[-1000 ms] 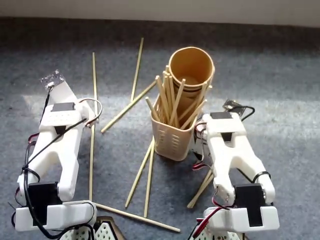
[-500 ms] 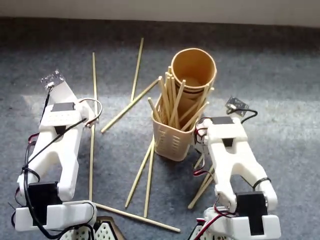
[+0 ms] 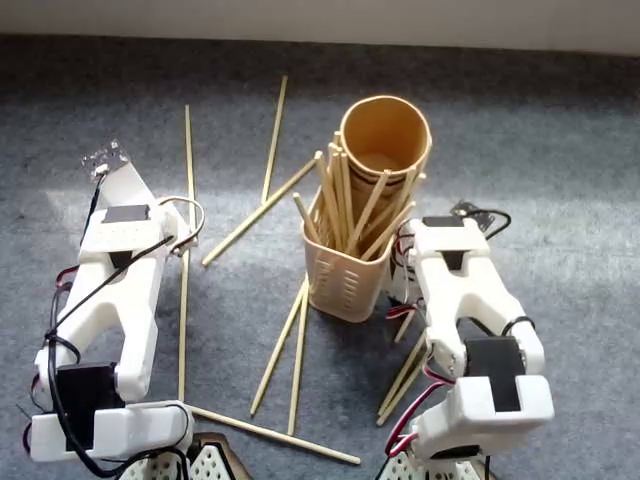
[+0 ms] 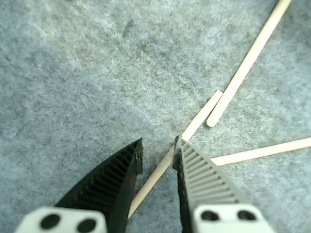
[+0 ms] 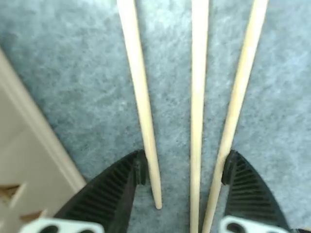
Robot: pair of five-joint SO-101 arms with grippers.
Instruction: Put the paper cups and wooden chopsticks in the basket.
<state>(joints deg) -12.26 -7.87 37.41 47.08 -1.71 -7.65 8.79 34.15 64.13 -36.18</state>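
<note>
Right arm (image 3: 460,290) is folding down – right claw (image 5: 184,165) spread over three chopsticks (image 5: 199,97), basket (image 5: 29,145) beside it; left claw (image 4: 158,145) gaping astride one chopstick (image 4: 199,116).

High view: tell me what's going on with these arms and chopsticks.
The basket already holds paper cups and a bunch of chopsticks. Several loose chopsticks lie on the grey carpet. The left gripper is open astride one chopstick. The right gripper is open over three chopsticks beside the basket. Neither holds anything.
</note>
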